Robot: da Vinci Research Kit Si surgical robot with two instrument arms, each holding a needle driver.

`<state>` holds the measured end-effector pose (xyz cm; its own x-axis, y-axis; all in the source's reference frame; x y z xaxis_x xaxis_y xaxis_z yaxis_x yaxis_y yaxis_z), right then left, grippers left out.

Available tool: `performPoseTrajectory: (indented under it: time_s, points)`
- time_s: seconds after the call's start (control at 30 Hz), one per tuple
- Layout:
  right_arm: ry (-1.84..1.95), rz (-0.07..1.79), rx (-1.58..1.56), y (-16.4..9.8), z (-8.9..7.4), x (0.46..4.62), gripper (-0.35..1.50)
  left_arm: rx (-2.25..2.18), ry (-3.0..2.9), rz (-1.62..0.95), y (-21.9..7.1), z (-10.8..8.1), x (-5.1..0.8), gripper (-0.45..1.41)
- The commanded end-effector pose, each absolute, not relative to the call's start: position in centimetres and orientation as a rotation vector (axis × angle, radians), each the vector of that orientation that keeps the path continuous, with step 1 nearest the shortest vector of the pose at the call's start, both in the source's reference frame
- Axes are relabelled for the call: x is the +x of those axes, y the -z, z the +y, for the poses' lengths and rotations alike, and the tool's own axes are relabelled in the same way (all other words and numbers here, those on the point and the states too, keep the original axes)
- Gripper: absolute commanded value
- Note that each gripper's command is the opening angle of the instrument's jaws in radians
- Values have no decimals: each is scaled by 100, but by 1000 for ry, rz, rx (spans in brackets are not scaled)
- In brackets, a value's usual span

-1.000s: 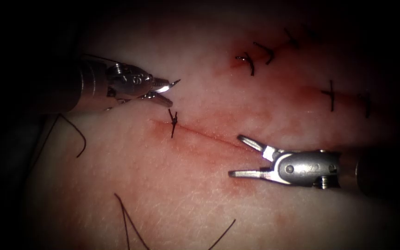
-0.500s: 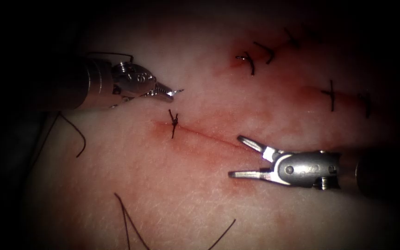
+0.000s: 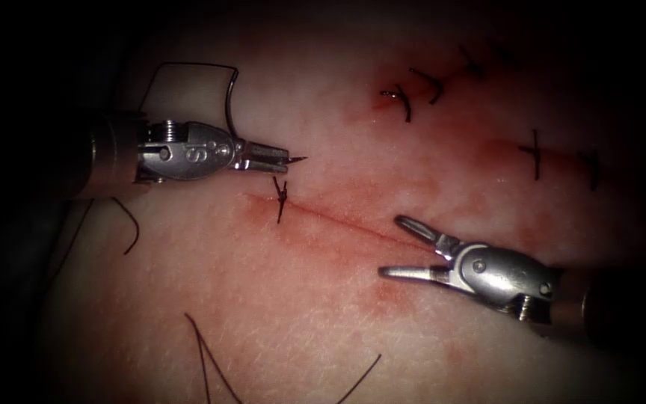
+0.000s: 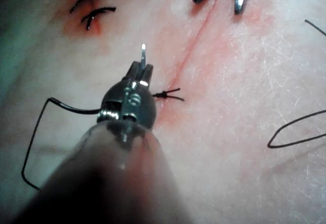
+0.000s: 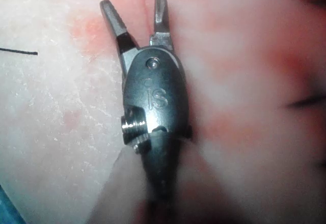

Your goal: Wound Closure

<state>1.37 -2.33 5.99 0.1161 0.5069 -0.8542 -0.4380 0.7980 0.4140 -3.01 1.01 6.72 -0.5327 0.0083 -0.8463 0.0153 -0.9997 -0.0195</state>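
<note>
My left tool (image 3: 282, 157) lies on the left of the cut (image 3: 338, 219), its jaws shut on the needle near its point. The sharp tip (image 3: 298, 158) sticks out just above the knotted stitch (image 3: 280, 196) and is not in the tissue. In the left wrist view the same tool (image 4: 142, 70) shows the bright needle tip (image 4: 143, 51) past its jaws, with the stitch (image 4: 168, 95) beside it. Dark thread (image 3: 222, 82) arcs up behind this tool. My right tool (image 3: 392, 247) (image 5: 133, 0) stands open over the right part of the cut and holds nothing.
Older stitches (image 3: 401, 101) (image 3: 536, 153) cross other cuts at the upper right. Loose thread lies at the lower left (image 3: 203, 352) and beside the left shaft (image 3: 130, 224). Red fluid stains the tissue (image 3: 383, 292) around the cut.
The left tool rolled, shut its jaws and moved down and right toward the knotted stitch, while the thread arc rose above it. The right tool shifted slightly right and tilted.
</note>
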Motion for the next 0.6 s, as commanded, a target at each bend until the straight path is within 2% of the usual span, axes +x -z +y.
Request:
performPoseTrajectory:
  time_s: [0.03, 0.13, 0.27, 0.3, 0.43, 0.6]
  points:
    - [-713, 1284, 89, -603, -235, 146, 76, 1546, 2703, 14, -670, 99, -308, -45]
    - [-800, 1298, 152, -600, -226, 144, 103, 1689, 2544, -100, -633, 90, -314, -45]
    - [-876, 1328, 288, -598, -212, 142, 108, 1855, 2310, -137, -598, 76, -319, -45]
    - [-923, 1338, 364, -596, -204, 141, 115, 1873, 2208, -187, -586, 71, -319, -45]
    - [-1007, 1356, 528, -593, -192, 144, 120, 1891, 2054, -305, -573, 63, -315, -45]
    - [-1134, 1376, 744, -587, -192, 164, 125, 1917, 1925, -360, -579, 45, -312, -45]
